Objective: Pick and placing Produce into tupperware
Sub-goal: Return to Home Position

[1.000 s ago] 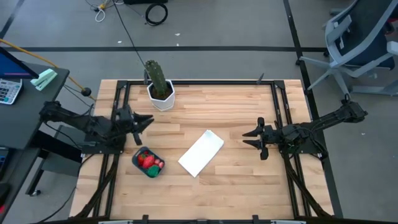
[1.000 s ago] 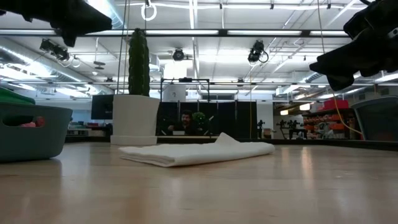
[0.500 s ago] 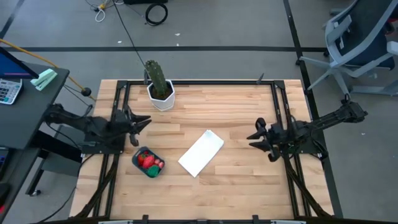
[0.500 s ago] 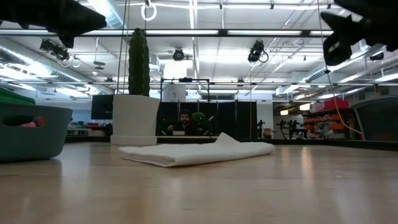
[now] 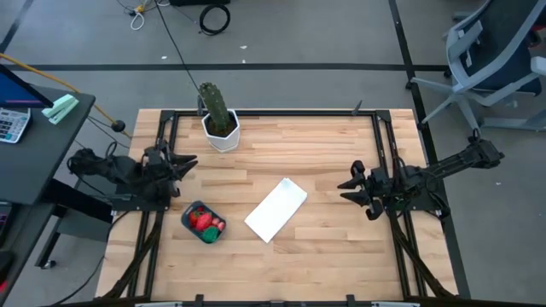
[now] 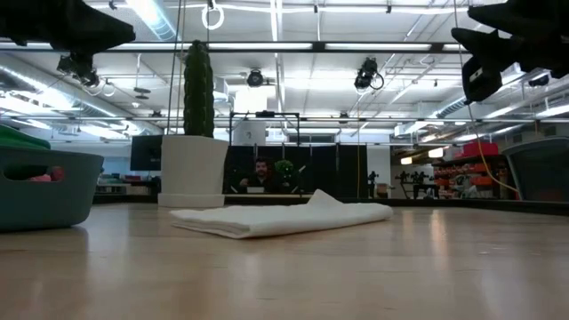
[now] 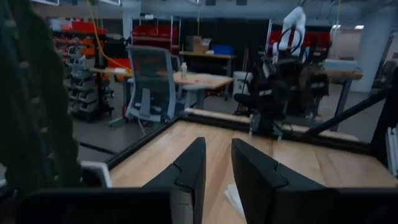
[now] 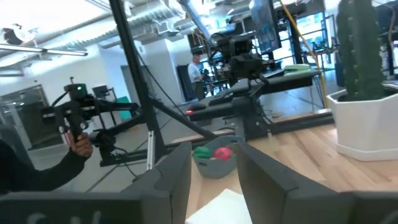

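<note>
Left gripper [image 5: 182, 165]: above tabletop [image 5: 324, 251] left edge, fingers slightly apart, empty.
Right gripper [image 5: 351, 186]: right side, fingers spread, empty.
Tub [image 5: 187, 218]: holds produce [image 5: 204, 221].

a lab: workbenches [image 7: 193, 79], office chair [image 5: 497, 53], exposed ceiling ducts [image 8: 163, 14].

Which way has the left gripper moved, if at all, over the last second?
Yes. In the high view the left gripper has drawn back toward the picture's left, away from the white cactus pot, which stayed put.
</note>
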